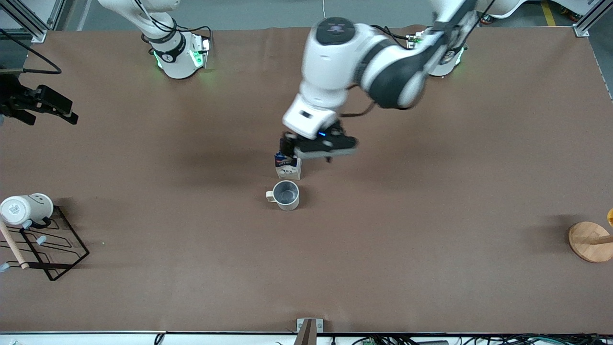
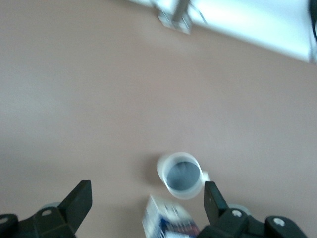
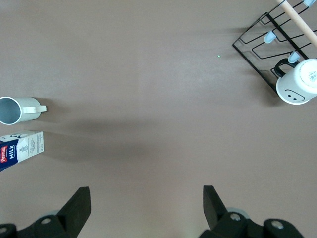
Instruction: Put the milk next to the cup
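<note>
The milk (image 1: 288,167), a white and dark blue carton, stands on the brown table just farther from the front camera than the beige-grey cup (image 1: 286,194), a small gap between them. My left gripper (image 1: 306,146) hovers right over the milk and hides its top. In the left wrist view the gripper (image 2: 147,194) is open, with the milk (image 2: 171,220) and the cup (image 2: 182,175) between its spread fingers, touching neither. My right gripper (image 1: 52,109) waits open over the right arm's end of the table; its view (image 3: 147,196) shows the milk (image 3: 22,148) and cup (image 3: 12,110) far off.
A white smiley mug (image 1: 26,208) hangs on a black wire rack (image 1: 48,244) at the right arm's end, also in the right wrist view (image 3: 299,82). A round wooden stand (image 1: 591,241) sits at the left arm's end.
</note>
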### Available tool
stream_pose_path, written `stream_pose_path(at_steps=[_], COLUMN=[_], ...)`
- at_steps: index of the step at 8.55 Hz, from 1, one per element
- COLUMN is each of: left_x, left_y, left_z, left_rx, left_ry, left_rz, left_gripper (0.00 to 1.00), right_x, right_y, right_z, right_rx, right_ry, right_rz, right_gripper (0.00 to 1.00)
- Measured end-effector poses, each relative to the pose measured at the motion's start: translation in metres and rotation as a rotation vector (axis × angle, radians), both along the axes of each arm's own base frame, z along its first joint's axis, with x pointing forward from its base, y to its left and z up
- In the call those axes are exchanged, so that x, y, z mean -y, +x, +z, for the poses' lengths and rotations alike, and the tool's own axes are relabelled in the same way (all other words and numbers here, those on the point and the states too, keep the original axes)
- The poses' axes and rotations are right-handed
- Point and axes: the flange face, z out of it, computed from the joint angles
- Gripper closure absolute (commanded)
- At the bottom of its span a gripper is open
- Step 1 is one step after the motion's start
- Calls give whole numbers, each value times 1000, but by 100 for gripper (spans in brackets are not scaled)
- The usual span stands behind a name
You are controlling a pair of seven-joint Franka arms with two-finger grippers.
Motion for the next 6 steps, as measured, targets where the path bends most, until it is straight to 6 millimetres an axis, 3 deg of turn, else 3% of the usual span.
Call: stream_pose_path(at_steps=[1, 2, 6], left_x=[-58, -98, -213], left_y=[32, 45, 56], left_z=[20, 30, 71], left_rx=[14, -1, -111], left_ry=[16, 53, 165], left_rz=[77, 120, 10], left_gripper=[0, 0, 0], right_x=[0, 0, 1], right_y=[0, 0, 0], right_z=[0, 0, 0], right_rx=[1, 1, -1], right_ry=[0, -1, -2], right_rz=[0, 1, -1], right_gripper=[0, 0, 0])
